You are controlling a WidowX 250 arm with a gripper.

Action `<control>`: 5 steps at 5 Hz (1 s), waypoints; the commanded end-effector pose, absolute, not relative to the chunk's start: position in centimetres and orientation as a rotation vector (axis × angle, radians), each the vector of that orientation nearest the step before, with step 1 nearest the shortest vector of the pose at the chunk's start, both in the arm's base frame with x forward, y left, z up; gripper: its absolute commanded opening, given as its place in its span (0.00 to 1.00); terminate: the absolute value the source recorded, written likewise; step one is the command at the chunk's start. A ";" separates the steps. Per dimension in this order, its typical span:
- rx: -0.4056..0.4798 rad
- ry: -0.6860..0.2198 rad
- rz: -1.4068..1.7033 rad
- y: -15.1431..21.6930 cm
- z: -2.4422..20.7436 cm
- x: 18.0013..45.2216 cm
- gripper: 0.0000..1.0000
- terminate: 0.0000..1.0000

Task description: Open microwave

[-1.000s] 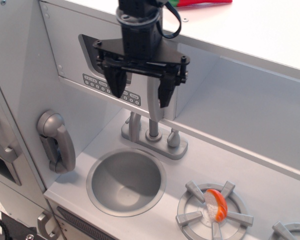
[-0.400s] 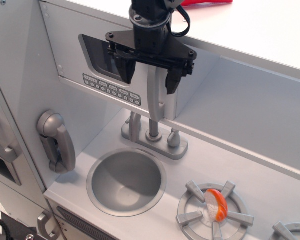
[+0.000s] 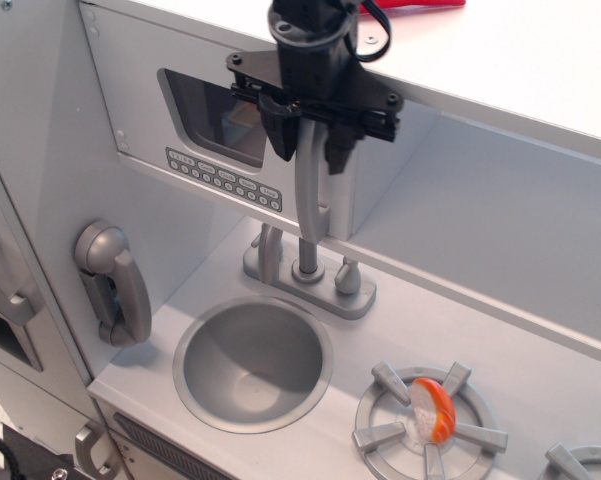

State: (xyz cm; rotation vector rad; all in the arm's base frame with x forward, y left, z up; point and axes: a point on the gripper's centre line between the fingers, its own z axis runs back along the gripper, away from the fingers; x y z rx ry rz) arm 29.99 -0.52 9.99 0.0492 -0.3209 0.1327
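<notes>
The microwave (image 3: 140,110) is a grey box compartment at the upper left, with a dark rounded window (image 3: 215,115) and a button row (image 3: 225,178). Its door sits flush with the front. The tall vertical silver handle (image 3: 308,200) runs down the door's right edge. My black gripper (image 3: 310,145) comes down from above over the handle's top. One finger (image 3: 278,135) is on the handle's left side and the other is on its right, both pressed close against it. The handle's upper end is hidden behind the gripper.
A silver phone handset (image 3: 115,285) hangs on the left wall. Below the microwave are a faucet (image 3: 305,265) and a round sink (image 3: 252,362). A burner (image 3: 430,415) at the front right holds an orange and white object (image 3: 432,408). A shelf recess (image 3: 480,220) lies to the right.
The gripper has moved back and to the right onto the handle's top, and its fingers have narrowed from wide apart to tight around the handle. The door has not moved.
</notes>
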 end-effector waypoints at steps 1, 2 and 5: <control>0.030 -0.372 0.088 0.0 12.0 29.6 0.00 0.00; 0.021 -0.335 0.064 0.5 11.9 27.5 0.00 0.00; 0.097 -0.022 -0.076 0.6 12.0 20.5 1.00 0.00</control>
